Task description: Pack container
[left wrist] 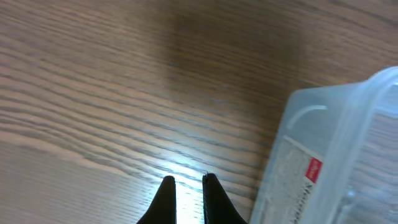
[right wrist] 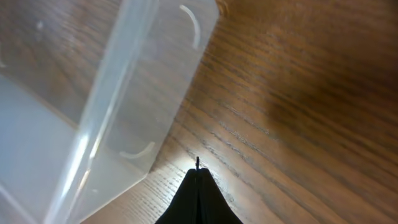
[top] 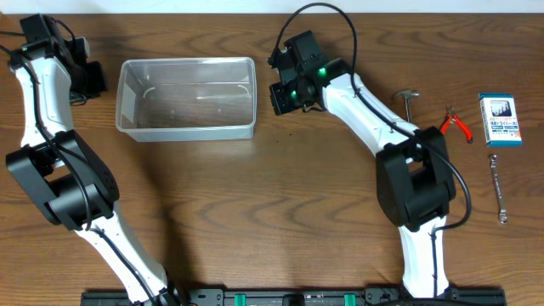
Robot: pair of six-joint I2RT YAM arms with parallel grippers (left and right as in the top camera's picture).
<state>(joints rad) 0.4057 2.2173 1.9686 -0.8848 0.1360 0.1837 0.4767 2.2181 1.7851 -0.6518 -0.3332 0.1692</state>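
Two pressed together, empty: left gripper (left wrist: pixel 188 182) | right gripper (right wrist: pixel 198 171) | container (top: pixel 187 127) between them, untouched

A: Where could a gripper pass?
B: Open wood spans the near middle of the table (top: pixel 255 212), and narrow gaps flank the container (top: pixel 187 136).
A: And the obstacles?
B: The container sits far, left of centre. The left gripper (top: pixel 92 81) and right gripper (top: pixel 283 96) sit just beside its ends. Pliers (top: pixel 456 125), box (top: pixel 500 120) and wrench (top: pixel 498 189) lie at right.
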